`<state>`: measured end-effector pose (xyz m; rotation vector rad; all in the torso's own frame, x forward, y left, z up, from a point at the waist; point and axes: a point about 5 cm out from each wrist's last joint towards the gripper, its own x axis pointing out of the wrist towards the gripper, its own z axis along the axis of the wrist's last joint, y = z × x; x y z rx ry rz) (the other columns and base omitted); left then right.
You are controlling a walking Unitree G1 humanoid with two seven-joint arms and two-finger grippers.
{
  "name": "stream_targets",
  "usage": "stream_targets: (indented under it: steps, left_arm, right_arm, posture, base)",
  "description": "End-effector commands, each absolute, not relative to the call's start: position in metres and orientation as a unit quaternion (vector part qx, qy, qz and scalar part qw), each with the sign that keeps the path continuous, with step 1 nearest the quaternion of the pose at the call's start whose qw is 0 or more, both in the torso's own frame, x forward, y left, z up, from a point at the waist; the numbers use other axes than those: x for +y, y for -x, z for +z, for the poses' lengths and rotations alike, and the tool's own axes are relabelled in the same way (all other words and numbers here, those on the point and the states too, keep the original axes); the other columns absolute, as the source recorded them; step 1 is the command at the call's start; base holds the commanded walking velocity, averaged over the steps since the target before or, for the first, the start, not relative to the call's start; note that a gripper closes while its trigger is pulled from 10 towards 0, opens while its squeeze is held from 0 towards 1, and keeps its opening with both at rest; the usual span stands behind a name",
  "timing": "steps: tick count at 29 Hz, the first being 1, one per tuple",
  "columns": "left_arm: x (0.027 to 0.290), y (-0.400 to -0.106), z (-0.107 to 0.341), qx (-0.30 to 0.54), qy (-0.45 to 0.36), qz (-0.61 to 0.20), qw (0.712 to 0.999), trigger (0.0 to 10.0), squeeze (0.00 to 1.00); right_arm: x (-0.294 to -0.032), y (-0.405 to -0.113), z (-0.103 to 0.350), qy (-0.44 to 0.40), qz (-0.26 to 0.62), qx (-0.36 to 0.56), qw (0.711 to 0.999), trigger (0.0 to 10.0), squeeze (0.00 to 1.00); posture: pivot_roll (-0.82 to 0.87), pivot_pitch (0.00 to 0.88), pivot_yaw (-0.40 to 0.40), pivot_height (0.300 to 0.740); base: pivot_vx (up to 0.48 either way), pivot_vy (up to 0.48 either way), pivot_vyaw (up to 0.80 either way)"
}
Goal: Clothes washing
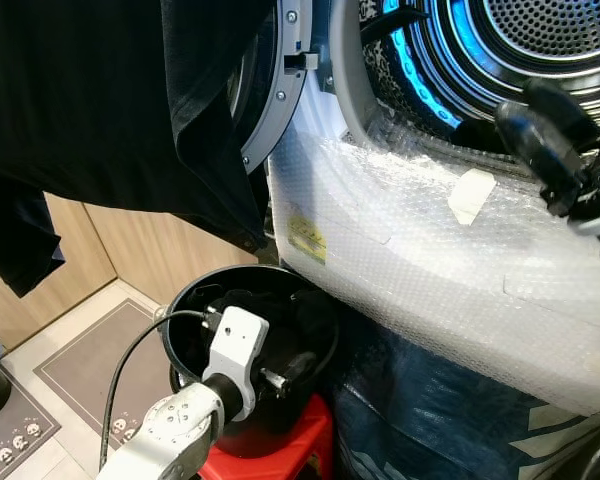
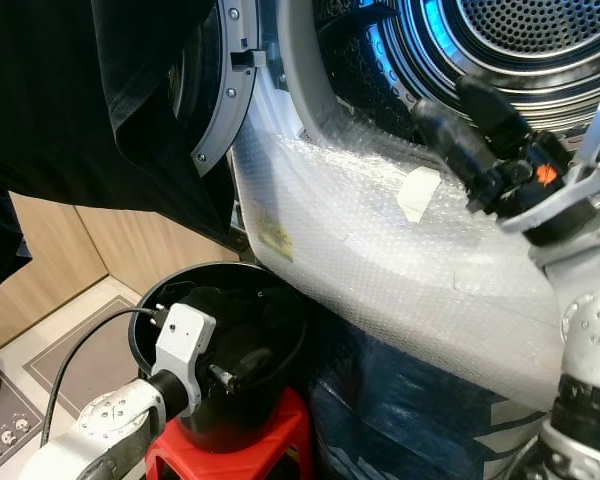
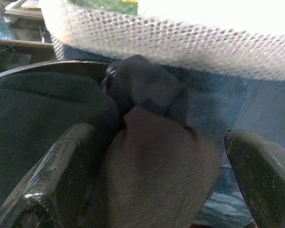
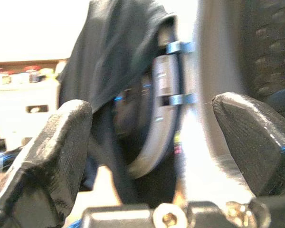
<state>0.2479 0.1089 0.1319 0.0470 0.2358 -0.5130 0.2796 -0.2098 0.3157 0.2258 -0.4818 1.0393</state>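
1. Closest thing is the left gripper (image 2: 242,364), dipped down into the black bucket (image 1: 180,300). In its wrist view the fingers (image 3: 61,161) are spread wide, with a bunched lump of dark clothes (image 3: 156,175) sitting right between them. It's not clamped; I can't tell if the fabric touches the pads.
2. The bucket sits on a red stool (image 2: 270,445), just under the gripper. More dark laundry is piled inside, all around the fingers.
3. Right behind the gripper, past the bucket's rim, is the front of the washing machine (image 1: 430,270), wrapped in bubble wrap with a strip of tape (image 1: 471,194) stuck on it. Some blue plastic sheeting (image 1: 430,410) is bundled below that.
4. Up and over to the right, the right gripper (image 2: 465,120) hangs at the lip of the machine's opening, fingers wide apart with nothing in them. The perforated drum (image 2: 540,40) with its blue glow is just beyond it.
5. Opposite that gripper is the open round door (image 2: 220,90), and a black garment (image 1: 130,100) is draped over it, hanging down well above the bucket.
6. Farthest back: wooden panelling (image 1: 140,250) and a grey floor mat (image 1: 90,360) down beside the stool.
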Motion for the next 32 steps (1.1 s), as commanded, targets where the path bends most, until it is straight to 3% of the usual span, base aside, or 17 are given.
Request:
stream_targets:
  steps: [1,7,16,28,29,30,32]
  left_arm:
    - [0.111,-0.249,0.127,0.124,-0.032,-0.25,0.96,10.0,0.0]
    - [0.107,-0.254,0.116,0.135,-0.048,-0.269,0.952,10.0,0.0]
    - [0.109,-0.259,0.106,0.151,-0.069,-0.295,0.941,10.0,0.0]
    - [0.111,-0.263,0.1,0.178,-0.162,-0.367,0.899,9.8,0.0]
    - [0.111,-0.263,0.1,0.177,-0.165,-0.37,0.897,9.1,0.0]
    - [0.111,-0.262,0.101,0.178,-0.17,-0.376,0.893,4.8,0.0]
    - [0.111,-0.262,0.1,0.179,-0.172,-0.381,0.891,4.8,0.0]
  right_arm:
    - [-0.199,-0.267,0.317,-0.095,0.536,-0.224,0.808,10.0,0.0]
    - [-0.186,-0.252,0.299,-0.103,0.589,-0.186,0.78,10.0,0.0]
    - [-0.182,-0.244,0.29,-0.119,0.6,-0.172,0.772,10.0,0.0]
    - [-0.173,-0.237,0.281,-0.141,0.594,-0.171,0.773,10.0,0.0]
    - [-0.173,-0.237,0.28,-0.142,0.593,-0.172,0.774,10.0,0.0]
    - [-0.172,-0.237,0.28,-0.143,0.591,-0.173,0.775,10.0,0.0]
    - [-0.172,-0.236,0.28,-0.143,0.59,-0.174,0.775,10.0,0.0]
  posture:
    - [-0.02,0.037,-0.006,0.74]
    - [-0.02,0.025,-0.014,0.74]
    - [-0.04,0.026,-0.011,0.74]
    - [-0.06,0.037,0.026,0.74]
    - [-0.06,0.037,0.027,0.74]
    - [-0.06,0.037,0.029,0.74]
    - [-0.06,0.037,0.029,0.74]
  base:
    - [0.0,0.0,0.0]
    - [0.0,0.0,0.0]
    - [0.0,0.0,0.0]
    - [0.0,0.0,0.0]
    - [0.0,0.0,0.0]
    - [0.0,0.0,0.0]
    - [0.0,0.0,0.0]
